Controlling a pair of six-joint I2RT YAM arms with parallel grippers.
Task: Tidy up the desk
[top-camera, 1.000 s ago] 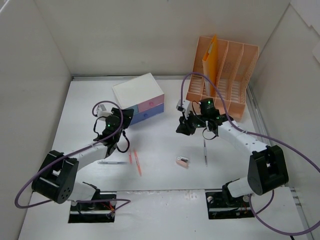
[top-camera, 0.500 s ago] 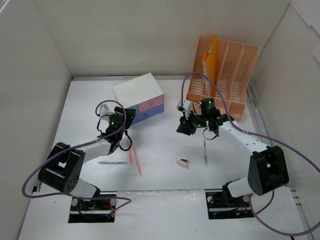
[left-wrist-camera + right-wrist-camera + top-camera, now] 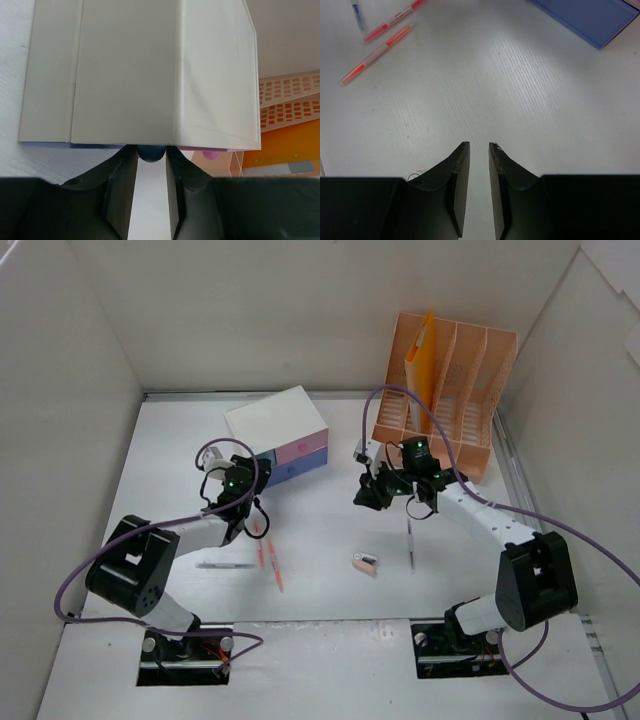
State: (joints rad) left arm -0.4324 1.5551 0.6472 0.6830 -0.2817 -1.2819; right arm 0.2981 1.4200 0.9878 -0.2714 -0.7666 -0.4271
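Note:
The desk (image 3: 330,525) is a white tabletop. A small white drawer box (image 3: 277,430) with a pink, a teal and a blue drawer stands at its back middle. My left gripper (image 3: 258,476) is at the box's front. In the left wrist view its fingertips (image 3: 151,155) sit on either side of the small teal drawer's round knob (image 3: 151,152) and touch it. The box top (image 3: 140,70) fills that view. My right gripper (image 3: 372,496) hovers over bare desk right of the box. Its jaws (image 3: 479,150) stand a narrow gap apart and hold nothing.
An orange file rack (image 3: 445,390) holding a yellow folder stands at the back right. Two orange-pink pens (image 3: 272,566) and a white pen (image 3: 225,564) lie front left. A small pink eraser-like piece (image 3: 365,563) and a grey pen (image 3: 410,543) lie front middle. White panels wall the desk.
My left gripper has moved right and forward to the drawer box, ending with the teal knob between its fingers. The right arm has not moved.

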